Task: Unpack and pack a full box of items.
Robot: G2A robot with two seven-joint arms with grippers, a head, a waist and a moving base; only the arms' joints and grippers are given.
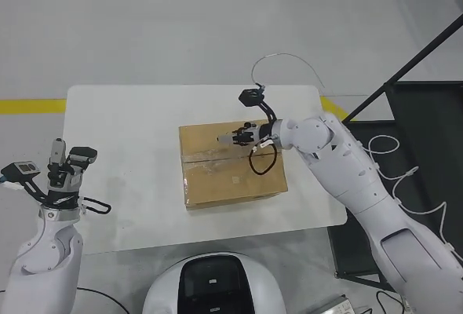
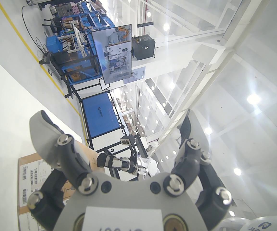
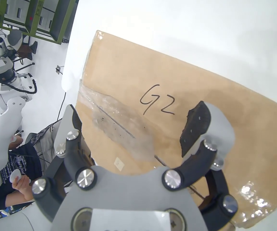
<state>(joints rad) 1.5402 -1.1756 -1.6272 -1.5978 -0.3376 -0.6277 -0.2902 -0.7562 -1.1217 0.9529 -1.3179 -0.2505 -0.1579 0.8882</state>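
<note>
The cardboard box sits right of the middle of the white tabletop, with a wide bare stretch between it and the left edge and narrower margins on its near and right sides. Its flaps are closed, with clear tape along the seam, so we cannot see what it holds. The right gripper hangs over the far half of the lid with its fingers spread wide and nothing between them; we cannot tell whether they touch the cardboard. The left gripper is at the tabletop's left edge, well apart from the box, pointing up and away, its fingers also spread wide and holding nothing. A dark metal frame stands just off the right edge. The floor around is pale grey, with a yellow line running behind the tabletop.
</note>
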